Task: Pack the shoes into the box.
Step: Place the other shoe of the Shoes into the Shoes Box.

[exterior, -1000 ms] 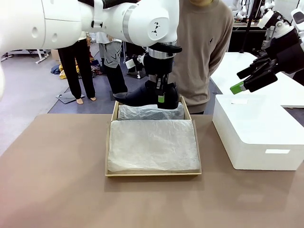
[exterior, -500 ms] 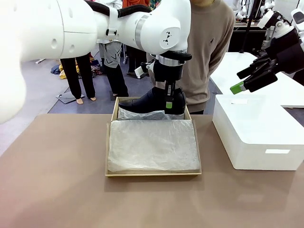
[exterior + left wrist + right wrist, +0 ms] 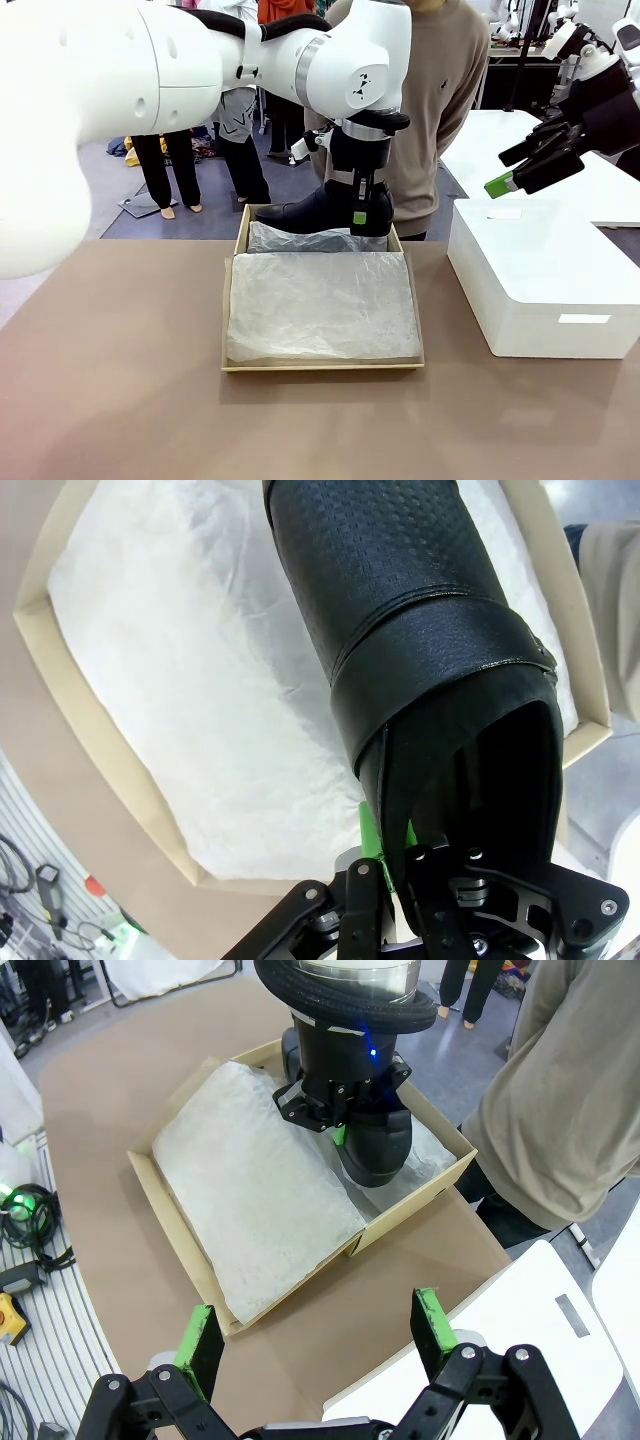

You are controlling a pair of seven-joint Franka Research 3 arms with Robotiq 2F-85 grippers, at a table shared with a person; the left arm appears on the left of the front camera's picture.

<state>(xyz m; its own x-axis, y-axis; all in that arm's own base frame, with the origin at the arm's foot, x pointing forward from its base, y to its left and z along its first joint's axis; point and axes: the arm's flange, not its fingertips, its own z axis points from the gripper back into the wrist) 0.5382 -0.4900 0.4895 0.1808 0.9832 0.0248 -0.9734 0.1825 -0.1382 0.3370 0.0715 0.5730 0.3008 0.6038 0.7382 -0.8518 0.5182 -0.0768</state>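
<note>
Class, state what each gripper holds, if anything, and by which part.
The left gripper holds a black dress shoe by the rim of its opening, near the heel. The right gripper is open and holds nothing.

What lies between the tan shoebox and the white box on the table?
Nothing: a bare strip of brown table separates the shoebox from the white box, clearest in the front view.

black shoe (image 3: 318,212), tan box (image 3: 228,335), white tissue (image 3: 320,305)
</note>
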